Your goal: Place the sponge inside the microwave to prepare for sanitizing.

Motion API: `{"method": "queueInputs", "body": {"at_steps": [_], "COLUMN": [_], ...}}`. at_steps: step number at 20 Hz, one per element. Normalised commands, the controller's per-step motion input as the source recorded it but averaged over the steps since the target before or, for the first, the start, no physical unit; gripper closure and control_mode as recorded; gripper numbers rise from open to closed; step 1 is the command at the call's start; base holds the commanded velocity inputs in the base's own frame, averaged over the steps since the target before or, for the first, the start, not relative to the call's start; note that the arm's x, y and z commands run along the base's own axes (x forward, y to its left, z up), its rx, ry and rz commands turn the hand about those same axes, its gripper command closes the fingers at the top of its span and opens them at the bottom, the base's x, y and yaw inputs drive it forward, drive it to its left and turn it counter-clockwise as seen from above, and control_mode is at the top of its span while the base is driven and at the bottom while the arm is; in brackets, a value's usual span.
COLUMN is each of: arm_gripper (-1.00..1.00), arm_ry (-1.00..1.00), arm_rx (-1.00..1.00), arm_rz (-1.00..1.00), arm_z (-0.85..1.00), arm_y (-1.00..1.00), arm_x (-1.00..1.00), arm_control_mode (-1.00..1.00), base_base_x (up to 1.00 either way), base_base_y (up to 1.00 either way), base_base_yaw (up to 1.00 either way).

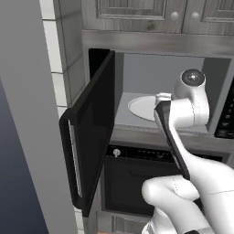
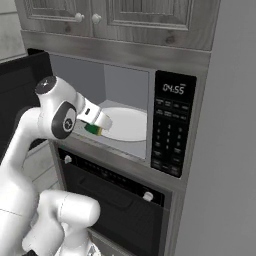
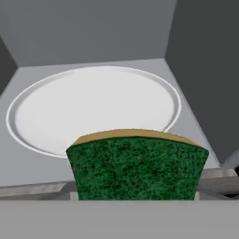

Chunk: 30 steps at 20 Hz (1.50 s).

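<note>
The microwave stands open, its black door swung out to the left. Inside, a round pale turntable lies on the grey floor. My gripper is at the front lip of the cavity, at the near edge of the turntable, and is shut on the sponge. In the hand view the sponge has a dark green scrub face with a tan layer behind it, and it hovers over the near edge of the turntable, hiding my fingertips.
A black oven with small round knobs sits right under the microwave. The keypad panel flanks the cavity on the right. Grey wooden cabinets hang above. A tall grey panel stands left of the open door.
</note>
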Motion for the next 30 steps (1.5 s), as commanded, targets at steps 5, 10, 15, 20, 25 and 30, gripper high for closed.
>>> {"method": "queueInputs", "body": {"at_steps": [5, 10, 15, 20, 25, 30], "arm_gripper": [1.00, 1.00, 1.00, 1.00, 1.00, 1.00], "arm_ry": [0.00, -0.01, 0.00, 0.01, 0.00, 0.00], "arm_rx": [0.00, 0.00, 0.00, 0.05, 0.03, 0.04], "arm_rz": [0.00, 0.00, 0.00, 0.02, 0.03, 0.03], "arm_z": [-0.14, -0.25, -0.05, -0.28, -0.24, -0.23], "arm_y": [-0.22, -0.01, -0.12, -0.10, -0.06, -0.01], "arm_x": [0.63, 0.37, 0.18, 0.12, 0.25, 0.28], "arm_control_mode": [-1.00, -1.00, -1.00, -1.00, -1.00, -1.00], "base_base_x": [0.00, 0.00, 0.00, 0.00, 0.00, 0.00], "base_base_y": [0.00, 0.00, 0.00, 0.00, 0.00, 0.00], "base_base_yaw": [0.00, 0.00, 0.00, 0.00, 0.00, 0.00]}}
